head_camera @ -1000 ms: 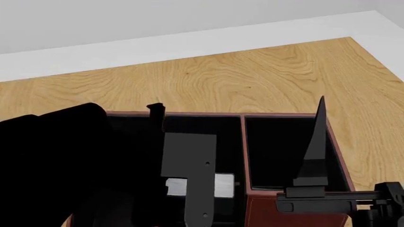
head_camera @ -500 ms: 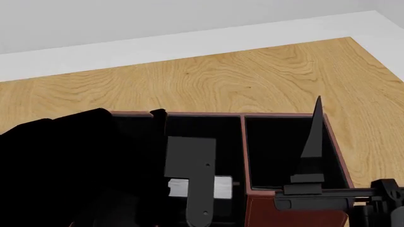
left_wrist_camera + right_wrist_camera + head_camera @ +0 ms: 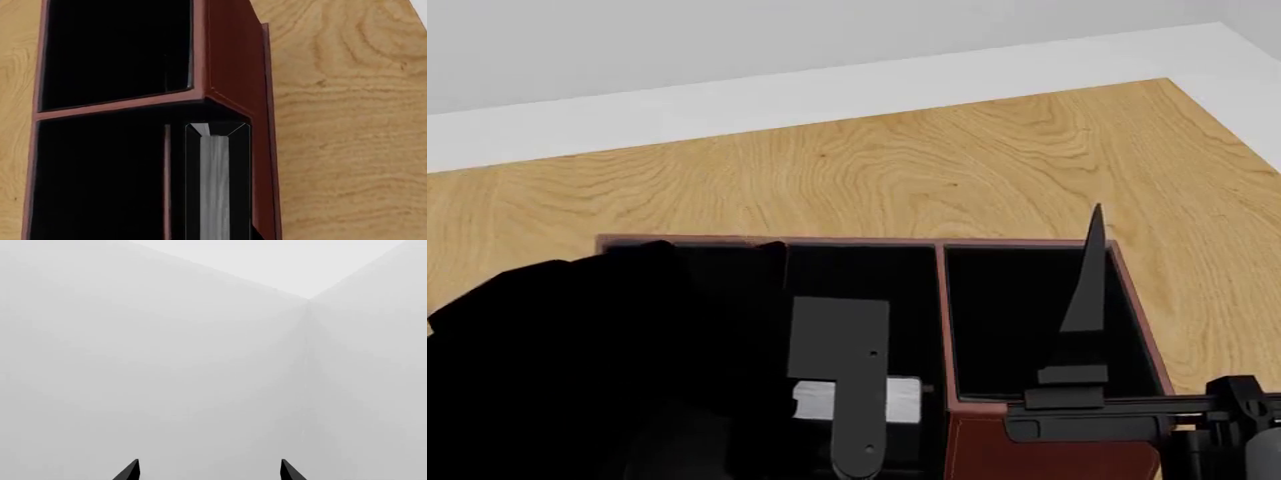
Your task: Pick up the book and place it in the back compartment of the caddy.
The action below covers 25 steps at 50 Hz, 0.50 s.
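Gripping book (image 3: pixel 215 185) edge-up inside caddy (image 3: pixel 233 65), left tool; right tool (image 3: pixel 210 471) spread, empty.

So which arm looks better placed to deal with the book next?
The left. Its camera looks straight down on the book, standing on edge inside the caddy. The right pincer is open and faces only blank wall.

Wood-grain table (image 3: pixel 961 160) w/ dark-red caddy (image 3: pixel 940 300) sitting directly on it, near front edge.
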Tool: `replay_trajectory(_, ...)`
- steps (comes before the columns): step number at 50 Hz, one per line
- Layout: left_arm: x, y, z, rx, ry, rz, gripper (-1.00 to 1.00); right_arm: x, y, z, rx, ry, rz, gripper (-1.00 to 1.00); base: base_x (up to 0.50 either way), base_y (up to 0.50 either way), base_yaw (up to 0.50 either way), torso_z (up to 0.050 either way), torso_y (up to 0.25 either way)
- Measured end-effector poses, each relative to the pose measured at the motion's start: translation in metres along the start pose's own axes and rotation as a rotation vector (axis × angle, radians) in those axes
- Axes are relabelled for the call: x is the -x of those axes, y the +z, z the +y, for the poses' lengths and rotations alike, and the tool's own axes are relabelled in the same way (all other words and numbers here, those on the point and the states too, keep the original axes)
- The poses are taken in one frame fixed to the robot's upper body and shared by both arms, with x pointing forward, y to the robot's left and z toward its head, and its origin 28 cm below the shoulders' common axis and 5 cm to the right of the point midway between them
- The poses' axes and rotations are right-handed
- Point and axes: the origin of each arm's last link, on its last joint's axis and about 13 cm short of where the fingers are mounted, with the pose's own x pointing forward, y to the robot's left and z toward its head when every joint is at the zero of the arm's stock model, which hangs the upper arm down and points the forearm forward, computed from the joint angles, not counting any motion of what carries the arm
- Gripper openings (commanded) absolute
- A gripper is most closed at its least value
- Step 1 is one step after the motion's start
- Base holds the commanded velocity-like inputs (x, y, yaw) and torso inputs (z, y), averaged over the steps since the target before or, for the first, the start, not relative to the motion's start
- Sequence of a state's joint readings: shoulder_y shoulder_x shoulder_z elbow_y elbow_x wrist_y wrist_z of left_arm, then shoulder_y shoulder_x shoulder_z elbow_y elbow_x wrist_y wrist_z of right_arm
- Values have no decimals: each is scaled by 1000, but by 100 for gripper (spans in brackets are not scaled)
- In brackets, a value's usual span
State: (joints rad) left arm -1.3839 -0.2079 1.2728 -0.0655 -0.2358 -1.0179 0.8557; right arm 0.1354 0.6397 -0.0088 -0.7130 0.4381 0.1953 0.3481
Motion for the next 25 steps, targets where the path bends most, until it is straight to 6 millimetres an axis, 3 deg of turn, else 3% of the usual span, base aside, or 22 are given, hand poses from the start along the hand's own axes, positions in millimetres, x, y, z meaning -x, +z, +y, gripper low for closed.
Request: replay_trajectory(25, -19, -8, -1, 13, -22, 1, -100, -1, 0, 1, 0, 5, 2, 100, 0, 0, 0, 0, 1)
